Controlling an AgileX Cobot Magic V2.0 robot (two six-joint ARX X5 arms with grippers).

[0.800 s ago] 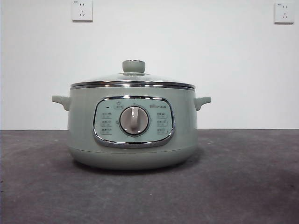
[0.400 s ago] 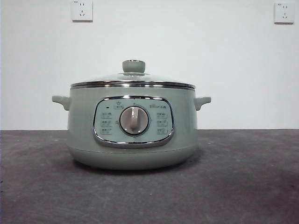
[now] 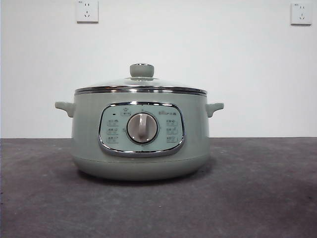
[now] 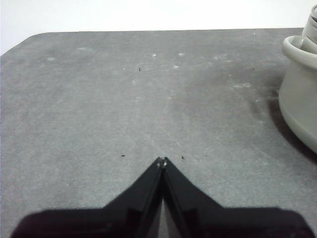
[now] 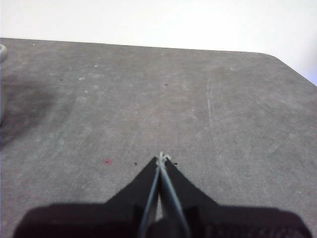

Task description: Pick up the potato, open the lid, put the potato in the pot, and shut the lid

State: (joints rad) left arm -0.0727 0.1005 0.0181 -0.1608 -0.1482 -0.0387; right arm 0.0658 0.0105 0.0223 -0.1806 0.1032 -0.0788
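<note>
The pale sage-green pot (image 3: 140,148) stands in the middle of the dark table, its control panel and dial facing the front view. The clear glass lid (image 3: 141,85) with a steel rim and green knob sits closed on it. The potato is out of view. My left gripper (image 4: 162,160) is shut and empty over bare table, with the pot's side and handle (image 4: 301,84) off to one side. My right gripper (image 5: 161,157) is shut and empty over bare table, with a sliver of the pot (image 5: 2,79) at the picture's edge. Neither gripper shows in the front view.
The grey table (image 3: 257,193) runs to a white wall with two sockets (image 3: 87,11) high up. The table's rounded corners show in both wrist views (image 4: 29,39).
</note>
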